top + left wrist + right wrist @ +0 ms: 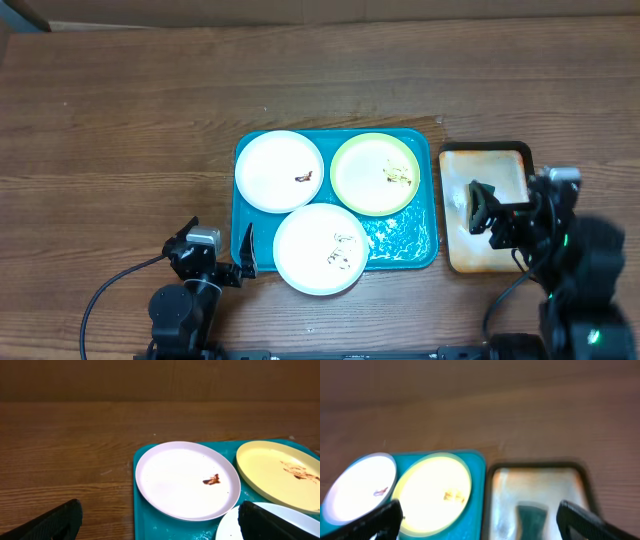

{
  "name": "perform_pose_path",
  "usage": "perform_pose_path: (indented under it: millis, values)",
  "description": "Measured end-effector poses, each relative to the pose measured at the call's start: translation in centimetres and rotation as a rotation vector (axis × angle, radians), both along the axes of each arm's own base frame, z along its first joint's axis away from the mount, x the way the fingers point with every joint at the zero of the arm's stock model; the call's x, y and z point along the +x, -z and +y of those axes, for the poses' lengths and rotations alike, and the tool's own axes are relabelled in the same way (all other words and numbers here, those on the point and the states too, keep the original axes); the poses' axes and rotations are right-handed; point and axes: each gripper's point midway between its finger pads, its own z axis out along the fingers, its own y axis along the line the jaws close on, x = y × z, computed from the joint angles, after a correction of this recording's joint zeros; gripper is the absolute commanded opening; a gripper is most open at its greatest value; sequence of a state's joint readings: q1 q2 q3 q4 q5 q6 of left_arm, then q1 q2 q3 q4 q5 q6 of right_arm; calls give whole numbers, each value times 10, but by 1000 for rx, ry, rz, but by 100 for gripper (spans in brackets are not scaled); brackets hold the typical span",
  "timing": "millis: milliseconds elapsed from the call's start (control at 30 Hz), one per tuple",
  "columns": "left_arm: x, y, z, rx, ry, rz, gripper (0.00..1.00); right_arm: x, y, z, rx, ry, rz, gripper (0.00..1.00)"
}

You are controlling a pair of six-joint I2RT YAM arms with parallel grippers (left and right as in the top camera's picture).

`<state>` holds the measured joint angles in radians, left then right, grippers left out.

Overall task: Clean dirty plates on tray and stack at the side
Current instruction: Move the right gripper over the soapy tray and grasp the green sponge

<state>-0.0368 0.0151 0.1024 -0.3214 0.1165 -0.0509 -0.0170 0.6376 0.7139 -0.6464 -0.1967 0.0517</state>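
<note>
On the teal tray lie three plates. A white plate with a dark smear is at the back left, also seen in the left wrist view. A yellow-green plate with brownish bits sits at the back right. Another white plate with dark marks lies in front. My left gripper is open at the tray's near left corner, with one finger over the tray's left edge. My right gripper is open above the smaller tray, with nothing held.
Right of the teal tray stands a smaller black-rimmed tray with an orange-stained cream inside. A dark green pad lies in it between my right fingers. Bare wooden table surrounds both trays.
</note>
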Motion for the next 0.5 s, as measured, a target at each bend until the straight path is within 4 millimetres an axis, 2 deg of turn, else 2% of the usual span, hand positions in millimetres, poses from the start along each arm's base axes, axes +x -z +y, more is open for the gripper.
perform_pose_path:
  millis: [133,300,367,500]
  values:
    - [0,0,0,0,-1,-3,100,22,-10,15,61,-74,249,100]
    - [0,-1,0,0,-1,-4,100,20,-5,22,110,-90,633,100]
    - [0,-1,0,1,0,-4,100,15,0,21,108,-78,765,100]
    - [0,-1,0,2,0,-4,100,10,21,4,31,-10,961,100]
